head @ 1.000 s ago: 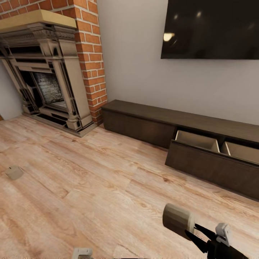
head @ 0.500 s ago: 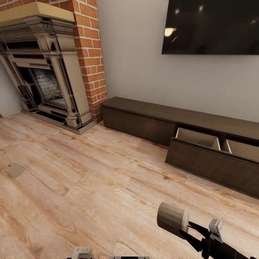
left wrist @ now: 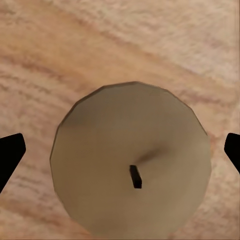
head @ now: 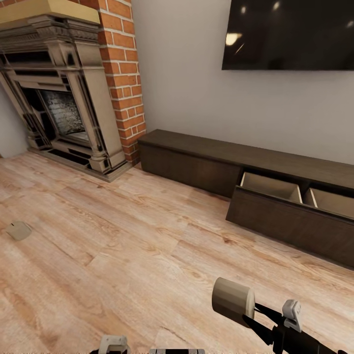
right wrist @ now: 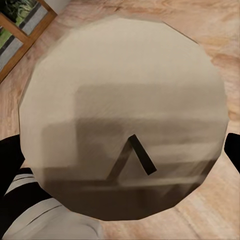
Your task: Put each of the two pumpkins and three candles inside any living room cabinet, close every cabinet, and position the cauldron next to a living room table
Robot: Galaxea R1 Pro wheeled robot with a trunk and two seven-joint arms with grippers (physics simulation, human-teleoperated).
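Low in the frame's right, the right gripper (head: 251, 314) is clamped on a candle (head: 233, 300) across its round sides, which looks light, rigid and smooth enough to slip, while the left gripper (left wrist: 120, 155) straddles another candle (left wrist: 131, 160), grip uncertain.

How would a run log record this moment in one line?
right gripper: holds candle | left gripper: around second candle | cabinet: drawer open

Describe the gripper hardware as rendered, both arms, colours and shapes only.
Right gripper: thin black tapered fingers on a black arm, with a small light-grey block mounted on top. Left gripper: black pointed fingertips at the frame edges. No cables or markings visible.
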